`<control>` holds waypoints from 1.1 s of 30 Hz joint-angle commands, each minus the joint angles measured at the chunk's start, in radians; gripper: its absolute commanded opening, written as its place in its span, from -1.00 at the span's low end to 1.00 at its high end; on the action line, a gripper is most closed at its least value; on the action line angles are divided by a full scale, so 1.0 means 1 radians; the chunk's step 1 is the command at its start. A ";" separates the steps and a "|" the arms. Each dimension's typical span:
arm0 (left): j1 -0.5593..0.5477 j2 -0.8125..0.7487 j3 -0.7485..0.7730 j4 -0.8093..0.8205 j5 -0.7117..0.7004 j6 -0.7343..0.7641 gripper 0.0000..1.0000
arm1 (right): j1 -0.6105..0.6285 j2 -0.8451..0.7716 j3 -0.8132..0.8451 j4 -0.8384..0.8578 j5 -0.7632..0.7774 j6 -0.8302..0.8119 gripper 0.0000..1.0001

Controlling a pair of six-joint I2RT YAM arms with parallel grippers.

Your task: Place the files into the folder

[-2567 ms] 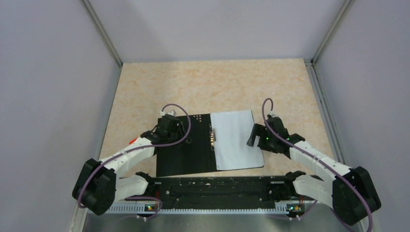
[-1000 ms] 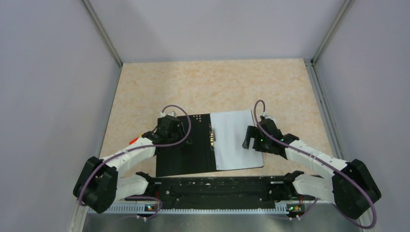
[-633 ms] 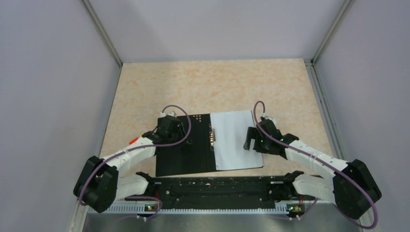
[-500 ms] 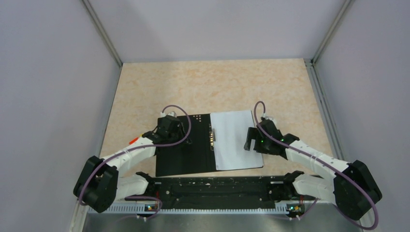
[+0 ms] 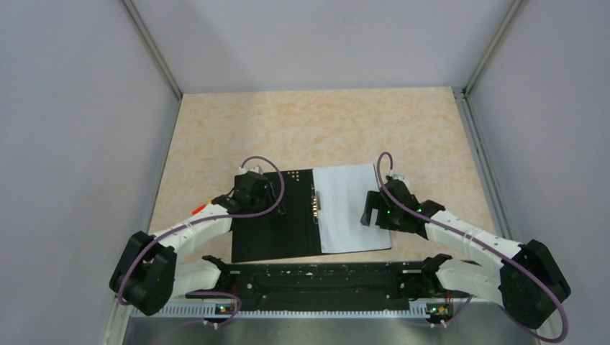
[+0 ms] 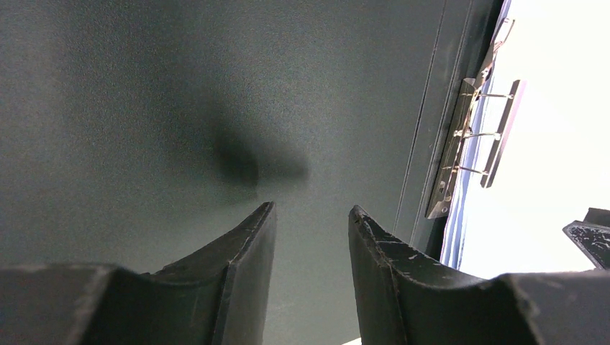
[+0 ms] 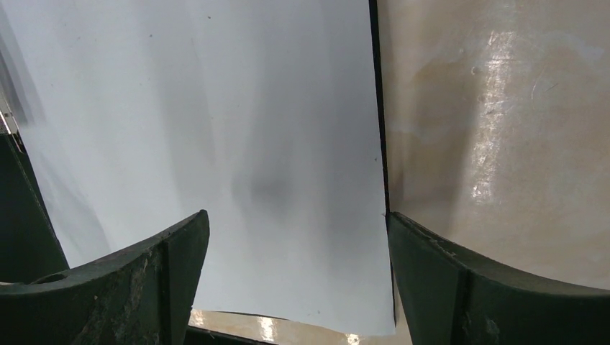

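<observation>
The folder (image 5: 277, 233) lies open and flat on the table (image 5: 316, 129), black inner faces up. The left gripper (image 6: 313, 208) is directly over its bare left-hand face, fingers parted by a narrow gap with nothing between them. They cast a soft dark shadow on the cover just ahead of the tips; whether the tips touch the cover I cannot tell. Off to that gripper's right, across the crease of the spine, sits the small metal clip (image 6: 471, 136), its wire prongs showing, and just beyond the clip begins the white of the files (image 5: 345, 205). The sheets lie on the folder's other face and cover nearly all of it (only a thin black strip of cover shows along their outer edge). The right gripper (image 7: 296, 215) is over that outer edge with its fingers spread wide and gripping nothing. One finger is above the paper, and the other is at the paper's edge, with the marbled tabletop beyond it. Most of the sheet stretches ahead of those fingers, and its near corner lies beneath them.
</observation>
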 commanded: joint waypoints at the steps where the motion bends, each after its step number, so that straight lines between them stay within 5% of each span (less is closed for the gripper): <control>1: -0.004 0.007 -0.002 0.036 -0.003 -0.012 -0.07 | 0.024 -0.013 0.044 0.001 0.006 0.021 0.82; 33: -0.004 0.012 -0.005 0.046 0.003 -0.021 -0.06 | 0.042 -0.004 0.053 -0.040 0.062 0.029 0.83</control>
